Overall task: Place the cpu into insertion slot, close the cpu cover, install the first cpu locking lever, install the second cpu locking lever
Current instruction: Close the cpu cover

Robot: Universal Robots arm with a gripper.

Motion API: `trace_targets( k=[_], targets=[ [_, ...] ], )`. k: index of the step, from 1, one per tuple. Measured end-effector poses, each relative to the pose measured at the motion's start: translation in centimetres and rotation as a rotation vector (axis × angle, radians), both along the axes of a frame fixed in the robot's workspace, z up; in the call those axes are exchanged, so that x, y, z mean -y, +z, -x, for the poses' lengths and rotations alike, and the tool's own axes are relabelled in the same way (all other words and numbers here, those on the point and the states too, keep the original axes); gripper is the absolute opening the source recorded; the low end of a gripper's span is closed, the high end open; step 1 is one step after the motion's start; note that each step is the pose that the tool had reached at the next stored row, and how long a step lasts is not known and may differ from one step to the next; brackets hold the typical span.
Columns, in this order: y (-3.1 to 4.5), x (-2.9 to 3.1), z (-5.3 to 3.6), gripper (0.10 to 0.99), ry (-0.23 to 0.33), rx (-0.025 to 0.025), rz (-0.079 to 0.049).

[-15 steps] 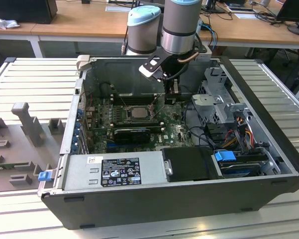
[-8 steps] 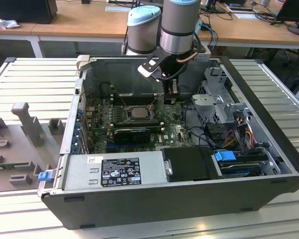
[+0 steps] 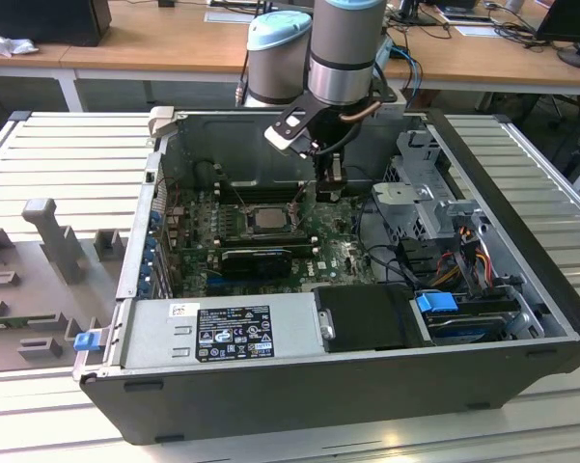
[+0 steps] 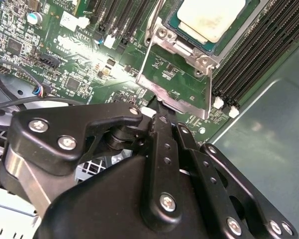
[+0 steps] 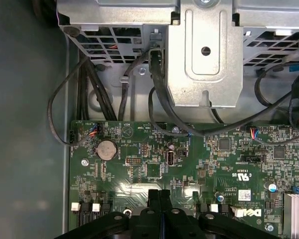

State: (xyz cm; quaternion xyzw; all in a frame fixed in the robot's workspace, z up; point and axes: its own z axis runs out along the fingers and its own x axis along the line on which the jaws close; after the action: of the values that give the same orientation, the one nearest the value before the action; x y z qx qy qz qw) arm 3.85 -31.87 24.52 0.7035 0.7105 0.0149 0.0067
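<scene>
The cpu [image 4: 209, 17] lies pale and flat in the insertion slot [image 3: 241, 220] on the green board. The cpu cover [image 4: 189, 108] stands raised and tilted off the slot, with the board showing through its window. My gripper [image 4: 158, 105] is shut, its black fingertips [image 4: 161, 122] pressed together and touching the cover's free edge. In the exterior view the gripper [image 3: 330, 188] hangs just to that view's right of the slot. The first wrist view has the shut gripper [image 5: 159, 193] over the board. A thin metal locking lever [image 4: 153, 22] stands up beside the slot.
Long black memory slots [image 4: 253, 55] flank the socket. A grey drive cage [image 5: 204, 55] with black cables [image 5: 159, 99] lies past the board's edge. The power supply box [image 3: 222, 333] and a black block [image 3: 256, 260] sit toward the case front. The case wall [image 4: 268, 149] is close.
</scene>
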Motion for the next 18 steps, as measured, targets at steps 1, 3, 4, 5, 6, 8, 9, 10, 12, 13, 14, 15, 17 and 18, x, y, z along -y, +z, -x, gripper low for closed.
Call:
trace_targets(
  k=[1, 3, 4, 5, 6, 8, 9, 10, 12, 13, 14, 15, 17, 18],
  targets=[
    [0.00, 0.00, 0.04, 0.106, 0.000, 0.0000, 0.000],
    [0.00, 0.00, 0.13, 0.106, 0.000, 0.0000, 0.000],
    [0.00, 0.00, 0.22, 0.106, 0.000, 0.0001, 0.000],
    [0.00, 0.00, 0.26, 0.106, 0.000, 0.0000, 0.000],
    [0.00, 0.00, 0.28, 0.106, 0.000, 0.0000, 0.000],
    [0.00, 0.00, 0.35, 0.106, 0.000, 0.0000, 0.000],
    [0.00, 0.00, 0.37, 0.106, 0.000, 0.0000, 0.000],
    [0.00, 0.00, 0.39, 0.106, 0.000, 0.0000, 0.000],
    [0.00, 0.00, 0.43, 0.106, 0.000, 0.0000, 0.000],
    [0.00, 0.00, 0.46, 0.106, 0.000, 0.0000, 0.000],
    [0.00, 0.00, 0.48, 0.106, 0.000, 0.0000, 0.000],
    [0.00, 0.00, 0.51, 0.106, 0.000, 0.0000, 0.000],
    [0.00, 0.00, 0.57, 0.106, 0.000, 0.0000, 0.000],
    [0.00, 0.00, 0.61, 0.106, 0.000, 0.0000, 0.000]
  ],
)
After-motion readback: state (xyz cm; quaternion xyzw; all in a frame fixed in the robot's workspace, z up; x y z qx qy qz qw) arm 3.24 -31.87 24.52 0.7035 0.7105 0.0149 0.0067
